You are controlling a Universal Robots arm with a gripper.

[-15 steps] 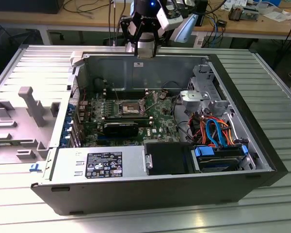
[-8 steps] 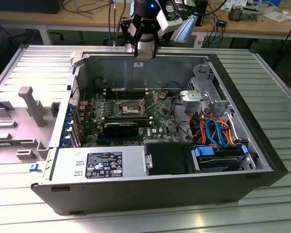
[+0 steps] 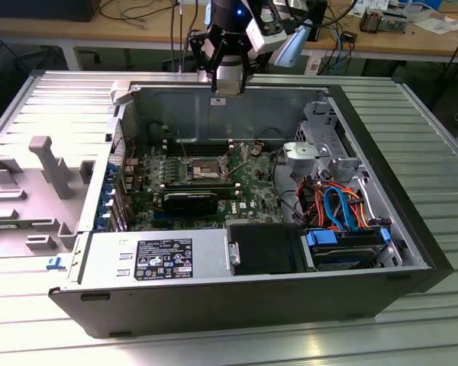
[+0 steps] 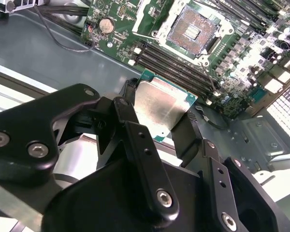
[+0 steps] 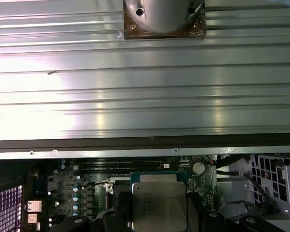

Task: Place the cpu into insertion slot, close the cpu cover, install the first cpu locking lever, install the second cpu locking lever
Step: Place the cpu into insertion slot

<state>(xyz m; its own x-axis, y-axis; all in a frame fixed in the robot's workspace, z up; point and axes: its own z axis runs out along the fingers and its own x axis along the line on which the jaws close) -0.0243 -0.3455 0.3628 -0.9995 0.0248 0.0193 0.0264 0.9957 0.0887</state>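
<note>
My gripper (image 4: pixel 160 104) is shut on the cpu (image 4: pixel 159 112), a flat silver-grey square with a green edge held between the two black fingers (image 4: pixel 130 104). In the first wrist view the cpu (image 5: pixel 159 205) sits in the gripper (image 5: pixel 158 209) over the green board. In the exterior view the gripper (image 3: pixel 229 85) hangs above the back wall of the open computer case. The insertion slot (image 4: pixel 193 26) lies uncovered on the board, apart from the cpu, its dark centre bare. The cpu cover (image 4: pixel 152 17) stands tilted up at one side of it. The slot (image 3: pixel 202 169) is mid-board.
Long black memory slots (image 4: pixel 179 63) run between the slot and the held cpu. A power supply (image 3: pixel 160 259) and a drive bay with blue and orange cables (image 3: pixel 340 206) fill the case front. The case walls (image 3: pixel 214 107) ring the board. A grey fixture (image 3: pixel 53 168) lies at the exterior view's left.
</note>
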